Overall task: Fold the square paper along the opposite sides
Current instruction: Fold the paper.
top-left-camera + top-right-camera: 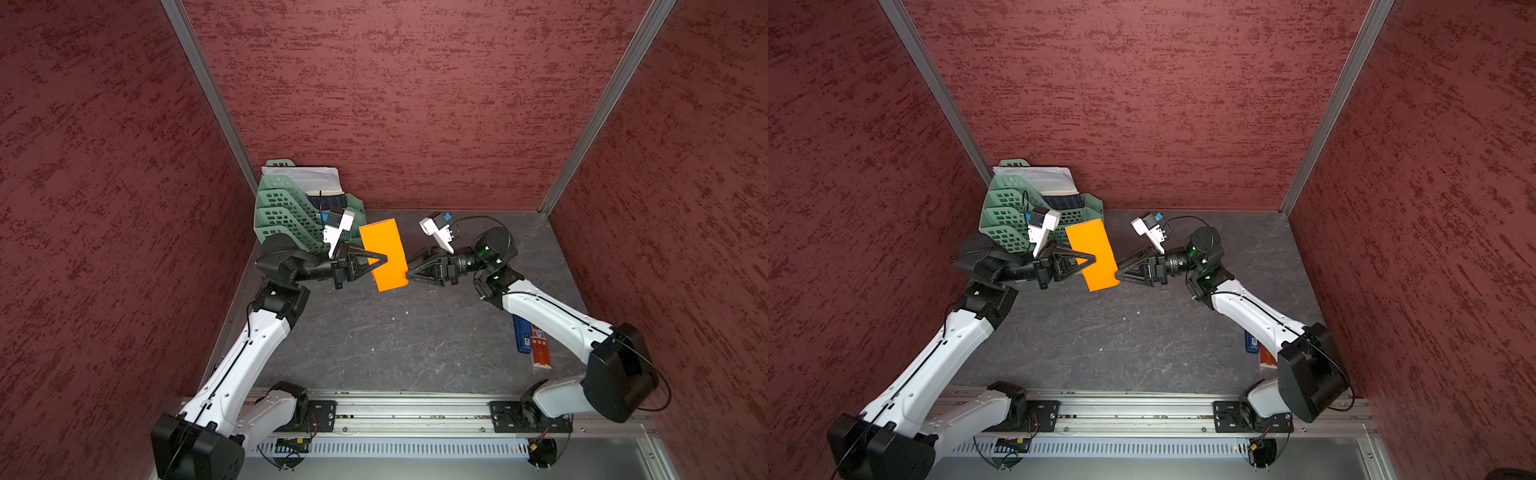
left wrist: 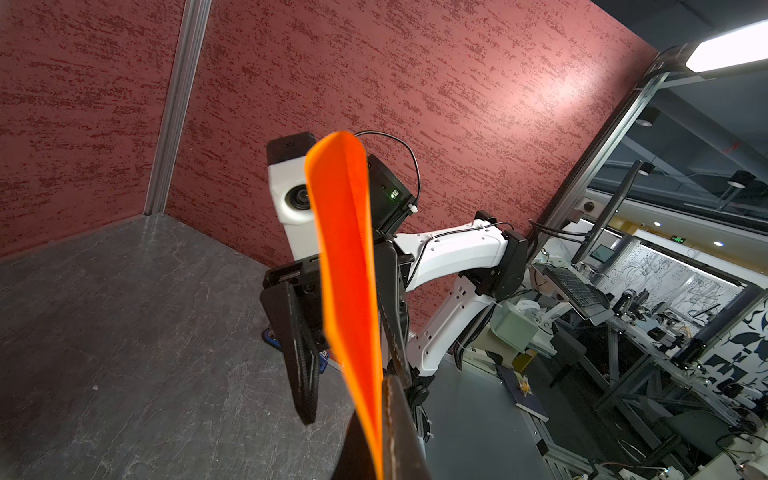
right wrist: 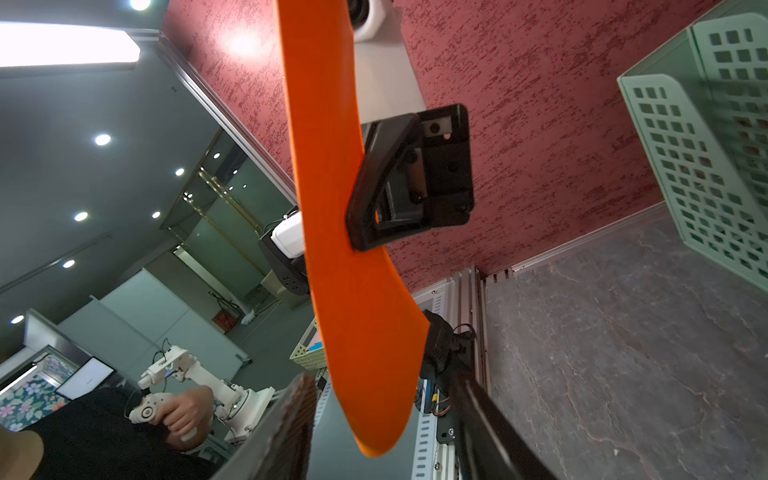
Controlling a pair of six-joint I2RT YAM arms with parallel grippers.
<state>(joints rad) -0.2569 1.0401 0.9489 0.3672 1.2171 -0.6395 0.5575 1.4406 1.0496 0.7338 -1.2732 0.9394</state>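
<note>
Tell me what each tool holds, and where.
The left tool is shut on the square paper, pinching mid-sheet from its side edge. The right tool holds nothing; its jaws stand open around the opposite edge.

Both top views look steeply down from 6 o'clock, sharing the whole table [image 1: 374, 353]. The left wrist camera [image 1: 338, 226] faces 3 o'clock, the right wrist camera [image 1: 436, 230] 9 o'clock, both close upon the square paper [image 2: 345, 249].

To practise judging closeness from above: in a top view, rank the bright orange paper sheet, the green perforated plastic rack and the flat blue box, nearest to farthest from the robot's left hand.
1. Bright orange paper sheet: pinched in the left hand, centre.
2. Green perforated plastic rack: back-left corner.
3. Flat blue box: far right side.
</note>
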